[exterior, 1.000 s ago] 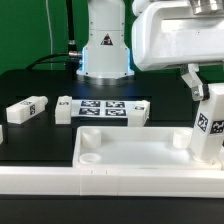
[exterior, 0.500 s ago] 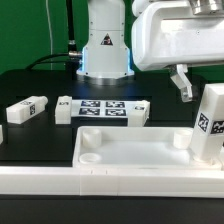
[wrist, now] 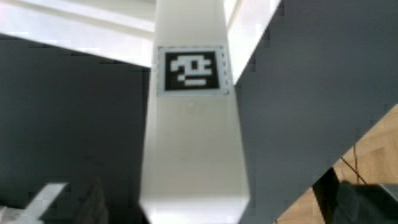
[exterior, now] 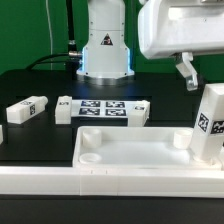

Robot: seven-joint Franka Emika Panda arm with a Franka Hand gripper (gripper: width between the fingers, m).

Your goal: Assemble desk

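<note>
Black tabletop [exterior: 30,150] carries the desk parts. The white plastic rectangular desk tray w/ raised rim [exterior: 130,133] lies flat, open side up. Its long axis runs across the exterior view, left to right, and a round corner socket [exterior: 90,157] shows at its left end. It sits just behind the long white rail border [exterior: 100,183].

At the tray's right end, as the exterior view has it, a white block leg w/ black-white square tag [exterior: 210,125] stands upright in the corner. Its long axis is vertical and the tag face is toward the camera. In the wrist view the same leg [wrist: 192,140] runs lengthwise through the pic, tag near one end.

A second white tagged leg [exterior: 25,108] lies on its side well apart, towards the exterior view's left. Its long axis runs diagonally, front-left to back-right, tag up. The flat white marker board [exterior: 105,108] lies behind the tray.

The end effector [exterior: 187,70] hangs above the upright leg, apart from it, holding nothing. Its fingers look spread: in the wrist view one finger [wrist: 43,200] sits far off to the side, w/ the leg seen unobstructed in the gap.

Vs. the earlier frames, the end effector has gone up and clear of the leg top. The leg, tray and lying leg are unchanged.
</note>
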